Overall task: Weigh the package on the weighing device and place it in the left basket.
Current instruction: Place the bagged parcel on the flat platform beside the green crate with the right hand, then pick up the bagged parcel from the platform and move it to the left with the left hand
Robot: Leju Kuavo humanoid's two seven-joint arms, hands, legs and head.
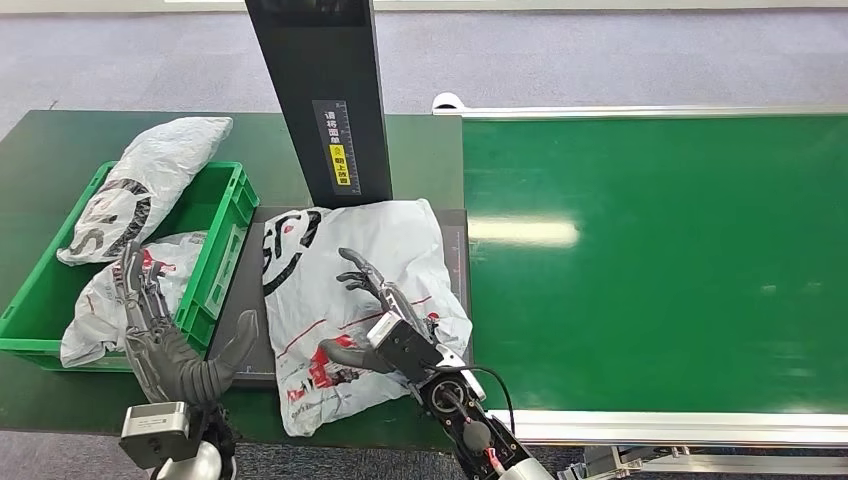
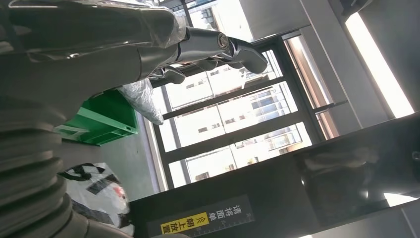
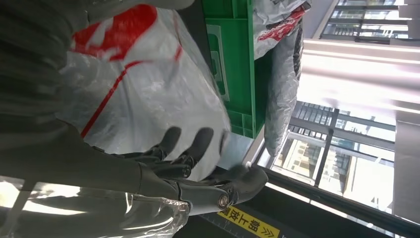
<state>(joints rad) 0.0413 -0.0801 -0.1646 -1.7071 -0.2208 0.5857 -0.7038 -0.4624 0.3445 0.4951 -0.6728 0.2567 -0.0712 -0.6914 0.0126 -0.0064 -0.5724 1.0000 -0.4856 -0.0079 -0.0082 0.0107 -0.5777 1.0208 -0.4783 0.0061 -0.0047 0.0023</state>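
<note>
A white package with red and black print lies flat on the dark weighing platform, its near end hanging over the front edge. My right hand hovers above it, fingers spread and thumb out to the side; the right wrist view shows the fingers in the air above the package. My left hand is held upright and holds nothing, fingers apart, by the near right corner of the green basket. The left wrist view shows its fingers extended in the air.
Two white bags lie in the basket, one draped over its far rim, one at its near end. A black post with a yellow label rises behind the platform. A green conveyor belt runs along the right.
</note>
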